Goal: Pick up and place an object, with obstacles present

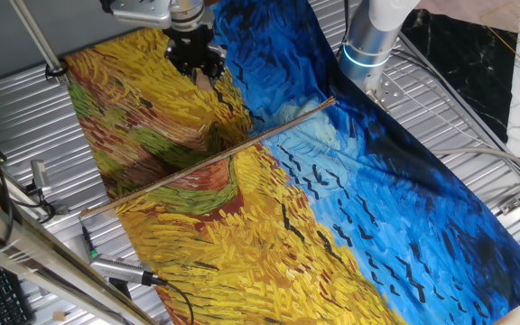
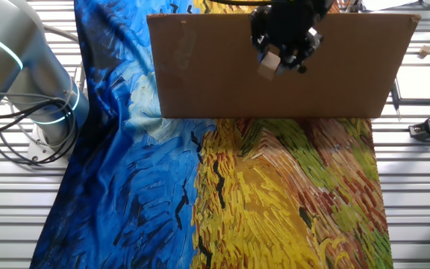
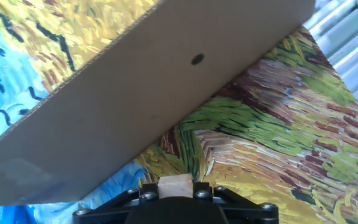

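Observation:
My gripper (image 1: 200,72) is shut on the small pale tan cube (image 1: 204,80) and holds it in the air above the painted cloth (image 1: 242,262). The obstacle is an upright brown cardboard board (image 2: 200,75) that stands across the cloth; from above it shows only as a thin brown line (image 1: 206,161). In the other fixed view the gripper (image 2: 276,61) with the cube (image 2: 269,63) hangs in front of the board's upper part. In the hand view the cube (image 3: 176,184) sits between the black jaws, and the board (image 3: 166,81) runs slantwise ahead of it.
The robot's base (image 1: 368,41) stands at the cloth's blue side (image 2: 21,67). Cables and pen-like tools (image 1: 125,271) lie on the slatted metal table (image 1: 477,126). A small tan piece (image 2: 423,51) lies beyond the board's right end.

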`<state>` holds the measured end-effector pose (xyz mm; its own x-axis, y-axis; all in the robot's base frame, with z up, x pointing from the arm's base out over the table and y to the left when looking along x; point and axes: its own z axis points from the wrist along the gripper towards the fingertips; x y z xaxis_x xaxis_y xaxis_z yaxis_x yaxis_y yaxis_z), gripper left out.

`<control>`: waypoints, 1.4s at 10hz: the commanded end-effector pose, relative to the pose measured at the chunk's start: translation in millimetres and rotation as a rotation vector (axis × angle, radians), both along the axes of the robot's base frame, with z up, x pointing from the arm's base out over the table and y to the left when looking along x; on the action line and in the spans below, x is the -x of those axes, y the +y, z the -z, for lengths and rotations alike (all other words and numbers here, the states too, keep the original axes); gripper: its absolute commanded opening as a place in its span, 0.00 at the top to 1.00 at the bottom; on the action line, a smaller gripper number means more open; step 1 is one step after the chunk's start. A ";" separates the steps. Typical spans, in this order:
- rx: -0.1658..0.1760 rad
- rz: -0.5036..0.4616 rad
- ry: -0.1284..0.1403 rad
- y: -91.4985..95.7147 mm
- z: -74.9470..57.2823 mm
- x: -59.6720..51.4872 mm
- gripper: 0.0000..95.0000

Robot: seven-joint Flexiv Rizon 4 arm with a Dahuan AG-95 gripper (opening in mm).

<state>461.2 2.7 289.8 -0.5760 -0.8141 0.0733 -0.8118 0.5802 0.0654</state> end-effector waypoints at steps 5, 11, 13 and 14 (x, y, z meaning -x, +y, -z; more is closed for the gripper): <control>-0.074 -0.086 -0.010 0.3 -0.4 -1.5 1.00; -0.065 -0.037 -0.008 52.0 -12.4 -1.5 1.00; -0.059 0.026 -0.009 88.7 -21.7 2.2 1.00; -0.053 0.062 -0.010 108.8 -24.6 5.6 1.00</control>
